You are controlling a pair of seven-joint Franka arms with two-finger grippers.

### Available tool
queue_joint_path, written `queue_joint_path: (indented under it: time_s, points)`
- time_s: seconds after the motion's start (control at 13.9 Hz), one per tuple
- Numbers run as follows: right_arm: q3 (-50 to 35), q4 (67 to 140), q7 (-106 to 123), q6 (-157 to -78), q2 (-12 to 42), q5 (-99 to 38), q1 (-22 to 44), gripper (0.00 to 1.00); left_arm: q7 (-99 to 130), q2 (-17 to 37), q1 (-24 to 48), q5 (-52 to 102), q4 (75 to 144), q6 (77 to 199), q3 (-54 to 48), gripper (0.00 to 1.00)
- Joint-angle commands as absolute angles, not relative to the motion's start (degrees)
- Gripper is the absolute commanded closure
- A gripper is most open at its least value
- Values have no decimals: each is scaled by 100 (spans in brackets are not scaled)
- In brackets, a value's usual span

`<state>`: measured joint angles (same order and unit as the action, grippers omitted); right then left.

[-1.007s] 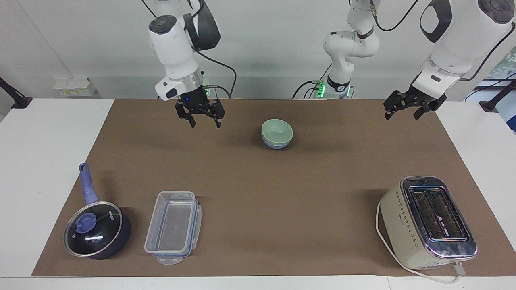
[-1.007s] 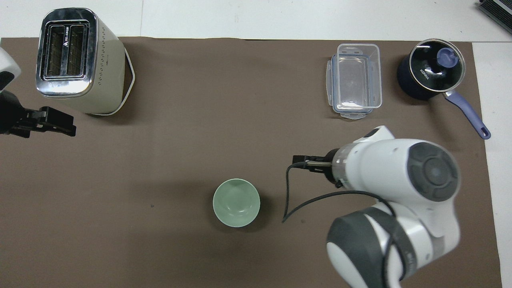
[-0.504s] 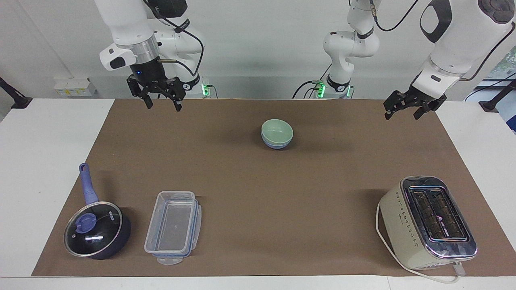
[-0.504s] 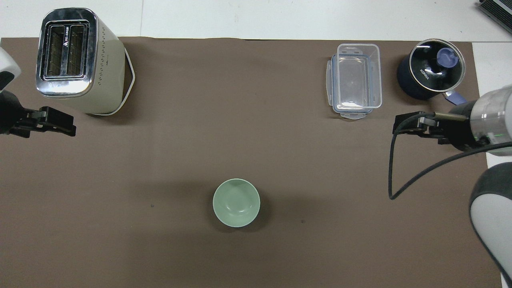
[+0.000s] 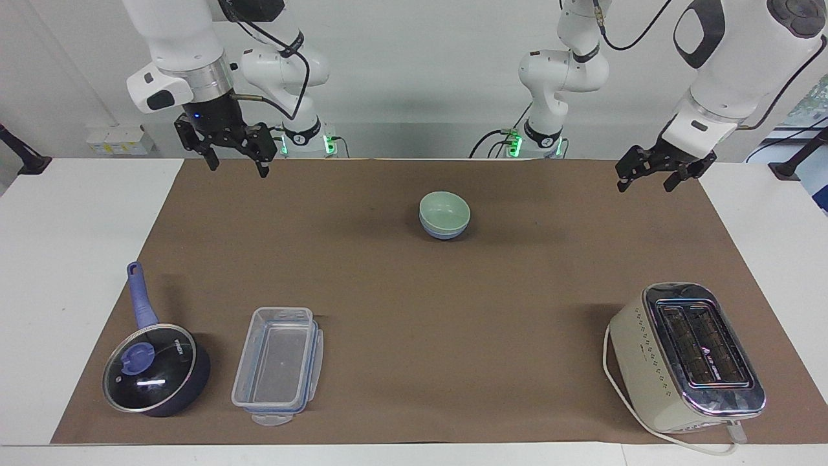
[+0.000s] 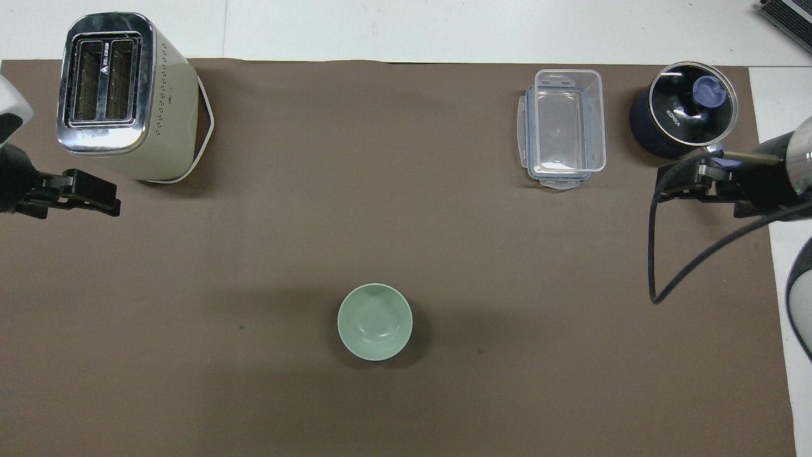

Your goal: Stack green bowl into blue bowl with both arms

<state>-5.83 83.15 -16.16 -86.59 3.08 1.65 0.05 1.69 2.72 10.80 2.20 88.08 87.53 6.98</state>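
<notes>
The green bowl [image 5: 444, 208] sits nested inside the blue bowl [image 5: 444, 233] on the brown mat, midway between the two arms and toward the robots' edge. Only a blue band shows under the green rim. From overhead the green bowl [image 6: 375, 322] covers the blue one completely. My right gripper [image 5: 237, 167] hangs open and empty over the mat's edge by its own base, well away from the bowls. My left gripper [image 5: 647, 181] hangs open and empty over the mat's corner at the left arm's end.
A cream toaster [image 5: 686, 356] stands far from the robots at the left arm's end. A clear plastic container [image 5: 278, 366] and a dark blue lidded saucepan [image 5: 155, 369] stand far from the robots at the right arm's end. The brown mat [image 5: 414, 310] covers most of the table.
The right arm swung away from beside the bowls, rising toward its own end of the table. The left arm and the bowls have not moved.
</notes>
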Motion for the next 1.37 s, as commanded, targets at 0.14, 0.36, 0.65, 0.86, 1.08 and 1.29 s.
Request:
queue_joint_path:
  time_s: [0.14, 0.36, 0.65, 0.86, 1.08, 1.29]
  points:
    - [-615, 9642, -1310, -9351, -501, 167, -132, 0, 132, 211, 1020, 123, 8798, 8675, 659, 0]
    - [-615, 9580, -1301, -9317, -457, 88, -158, 0, 132, 211, 1020, 123, 8798, 8675, 659, 0]
    - [-607, 9045, -1143, -8965, -167, 105, -184, 0, 132, 211, 1020, 123, 8807, 8675, 659, 0]
    - [-615, 8747, -1134, -8624, 16, 202, -202, 0, 132, 211, 1020, 123, 8807, 8675, 659, 0]
    - [-615, 8499, -1151, -8560, 158, 106, -193, 0, 132, 211, 1020, 123, 8798, 8675, 659, 0]
    - [-615, 8525, -1222, -8561, 141, 88, -176, 0, 132, 211, 1020, 123, 8798, 8675, 659, 0]
